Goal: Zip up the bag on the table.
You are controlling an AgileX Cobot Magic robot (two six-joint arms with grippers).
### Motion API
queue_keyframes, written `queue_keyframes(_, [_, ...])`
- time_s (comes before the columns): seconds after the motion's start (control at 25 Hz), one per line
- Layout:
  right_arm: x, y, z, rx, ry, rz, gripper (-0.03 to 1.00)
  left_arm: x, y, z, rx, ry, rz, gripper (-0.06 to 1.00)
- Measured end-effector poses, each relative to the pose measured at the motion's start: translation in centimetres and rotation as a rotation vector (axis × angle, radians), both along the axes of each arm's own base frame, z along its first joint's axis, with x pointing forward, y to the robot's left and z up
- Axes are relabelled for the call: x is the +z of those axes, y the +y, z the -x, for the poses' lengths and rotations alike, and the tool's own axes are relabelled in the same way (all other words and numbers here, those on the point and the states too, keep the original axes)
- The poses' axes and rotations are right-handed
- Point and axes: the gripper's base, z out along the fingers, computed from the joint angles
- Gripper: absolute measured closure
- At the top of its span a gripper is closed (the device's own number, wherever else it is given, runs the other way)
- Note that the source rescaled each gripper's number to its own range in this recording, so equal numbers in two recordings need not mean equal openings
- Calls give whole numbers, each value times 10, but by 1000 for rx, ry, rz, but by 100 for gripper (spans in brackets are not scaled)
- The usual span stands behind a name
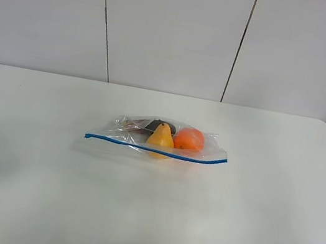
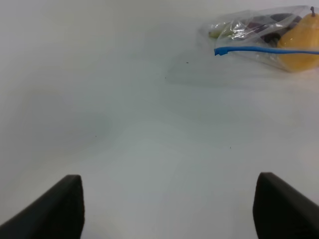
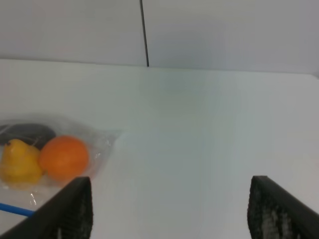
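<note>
We see the bag [image 1: 159, 138] lying at the centre of the exterior high frame on the white bench [image 1: 25, 186], its blue seal strip [image 1: 155, 150] facing the camera. Both the left gripper [image 2: 169, 204] and right gripper [image 3: 169, 209] hover spread wide, holding nothing.

No text, labels, brand names, numbers or signs can be read in any view. The clear bag [image 1: 159, 139] carries no printing on its plastic or along its blue seal strip [image 1: 155, 150], and the white surface [image 1: 148, 208] beneath the bag is unmarked.
</note>
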Motion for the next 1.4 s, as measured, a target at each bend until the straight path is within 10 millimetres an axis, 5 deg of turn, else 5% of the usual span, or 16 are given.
queue_keyframes(0.84, [-55,2,152,-2,-223,-36,-2,0,0,0,0,0,0,-4])
queue_keyframes(1.12, [-82,2,180,-18,-306,-79,-2,0,0,0,0,0,0,-4])
queue_keyframes(1.4, [-95,-1,173,-55,-281,-98,-2,0,0,0,0,0,0,-4])
